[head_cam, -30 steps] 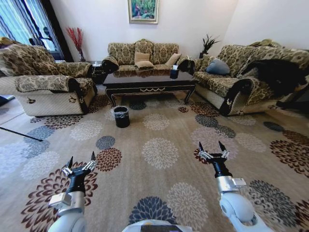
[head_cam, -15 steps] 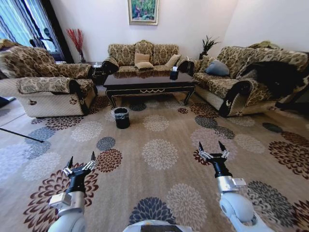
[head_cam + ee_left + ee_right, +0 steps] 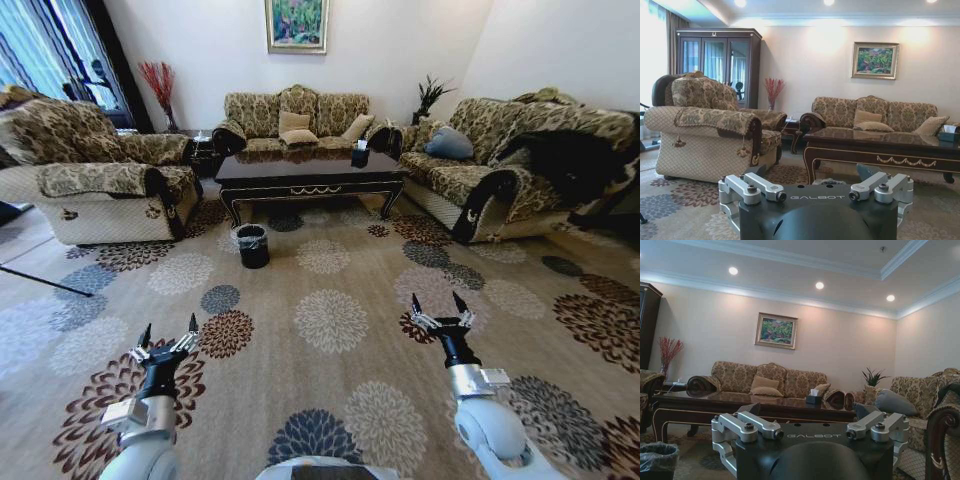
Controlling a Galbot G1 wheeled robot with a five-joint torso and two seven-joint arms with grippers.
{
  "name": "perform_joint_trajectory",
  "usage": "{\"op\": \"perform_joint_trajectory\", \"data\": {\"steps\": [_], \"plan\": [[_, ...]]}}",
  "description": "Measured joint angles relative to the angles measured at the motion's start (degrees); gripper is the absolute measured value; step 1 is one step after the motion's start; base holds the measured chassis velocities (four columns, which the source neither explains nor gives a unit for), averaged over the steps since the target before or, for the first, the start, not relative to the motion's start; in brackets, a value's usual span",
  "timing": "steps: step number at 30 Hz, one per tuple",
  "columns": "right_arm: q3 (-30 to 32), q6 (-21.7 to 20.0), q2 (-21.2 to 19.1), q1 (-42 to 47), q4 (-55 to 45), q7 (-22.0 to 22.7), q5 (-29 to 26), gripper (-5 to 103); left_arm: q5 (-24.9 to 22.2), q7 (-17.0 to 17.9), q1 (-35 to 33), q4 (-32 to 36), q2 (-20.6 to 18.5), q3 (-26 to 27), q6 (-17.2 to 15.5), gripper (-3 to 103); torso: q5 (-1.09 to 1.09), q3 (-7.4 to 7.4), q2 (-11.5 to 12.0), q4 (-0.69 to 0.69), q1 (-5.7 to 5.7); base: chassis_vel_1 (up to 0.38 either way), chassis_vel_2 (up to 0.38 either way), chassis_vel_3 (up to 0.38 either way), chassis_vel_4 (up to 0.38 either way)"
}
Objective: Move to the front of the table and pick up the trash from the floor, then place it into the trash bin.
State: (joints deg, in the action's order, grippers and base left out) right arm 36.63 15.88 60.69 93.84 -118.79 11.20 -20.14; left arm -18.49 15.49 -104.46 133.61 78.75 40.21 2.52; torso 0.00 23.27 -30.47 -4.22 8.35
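Observation:
The dark glossy table [image 3: 310, 170] stands at the far side of the carpet, in front of the back sofa. The small black trash bin [image 3: 252, 244] with its grey liner sits on the carpet near the table's left front leg. I cannot pick out the trash on the patterned carpet. My left gripper [image 3: 169, 326] and right gripper [image 3: 436, 300] are held low in front of me, both open and holding nothing, well short of the table. The table [image 3: 880, 145] lies ahead of the left gripper [image 3: 812, 172]. The right gripper [image 3: 809, 410] has the trash bin [image 3: 657, 457] and table [image 3: 740, 402] beyond it.
A black tissue box [image 3: 360, 153] stands on the table. Patterned sofas flank the carpet: an armchair [image 3: 95, 185] at left, a sofa [image 3: 500, 165] at right, another sofa [image 3: 298, 112] behind the table. Open floral carpet [image 3: 330, 320] lies between me and the table.
The whole head view has shifted slightly, so the camera has moved. Both arms keep the same pose with fingers open.

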Motion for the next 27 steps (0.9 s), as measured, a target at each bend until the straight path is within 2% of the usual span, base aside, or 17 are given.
{"op": "perform_joint_trajectory", "data": {"steps": [14,18,27], "plan": [[0.00,0.00,0.00,0.00,0.00,0.00,0.00,100,0.00,0.00,0.00,0.00,0.00,0.00,0.00,100,0.00,1.74,-2.76,0.00,1.05,0.000,0.000,0.000,0.000],[0.00,0.00,0.00,0.00,0.00,0.00,0.00,100,0.00,0.00,0.00,0.00,0.00,0.00,0.00,100,0.00,2.76,-4.45,0.00,1.72,0.000,0.000,0.000,0.000],[0.00,0.00,0.00,0.00,0.00,0.00,0.00,100,0.00,0.00,0.00,0.00,0.00,0.00,0.00,100,0.00,3.90,-6.57,0.00,2.67,0.000,0.000,0.000,0.000]]}}
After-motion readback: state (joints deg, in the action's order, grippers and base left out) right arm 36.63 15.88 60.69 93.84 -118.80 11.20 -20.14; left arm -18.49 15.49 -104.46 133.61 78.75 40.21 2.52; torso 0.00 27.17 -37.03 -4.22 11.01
